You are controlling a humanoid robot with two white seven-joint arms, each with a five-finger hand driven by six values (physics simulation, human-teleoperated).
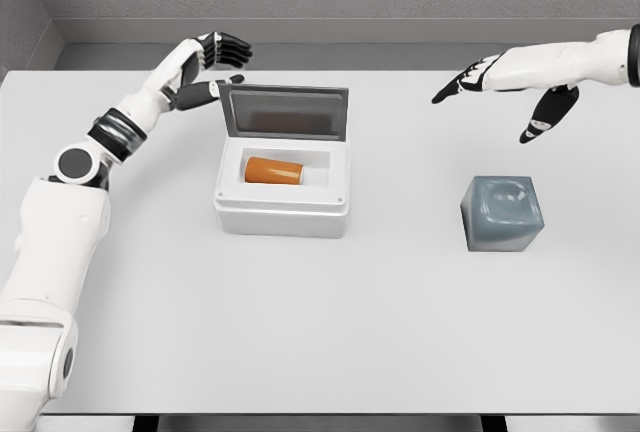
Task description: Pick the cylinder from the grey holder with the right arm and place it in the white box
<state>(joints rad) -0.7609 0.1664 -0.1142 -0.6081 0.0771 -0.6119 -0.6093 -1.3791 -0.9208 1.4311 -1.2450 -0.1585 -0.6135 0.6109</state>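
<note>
Orange cylinder [273, 170] lying sideways inside white box [283, 214]; right hand [510, 87] fingers spread, empty; left hand [212, 70] fingers relaxed, empty.

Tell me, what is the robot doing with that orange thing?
Nothing is holding it now. The orange cylinder lies on its side inside the white box, whose lid stands open. The grey holder sits empty to the right. The right hand hovers open above the holder, and the left hand hangs open beside the box.

cylinder [273, 170] in box [282, 214], holder [501, 213] right of it.
</note>
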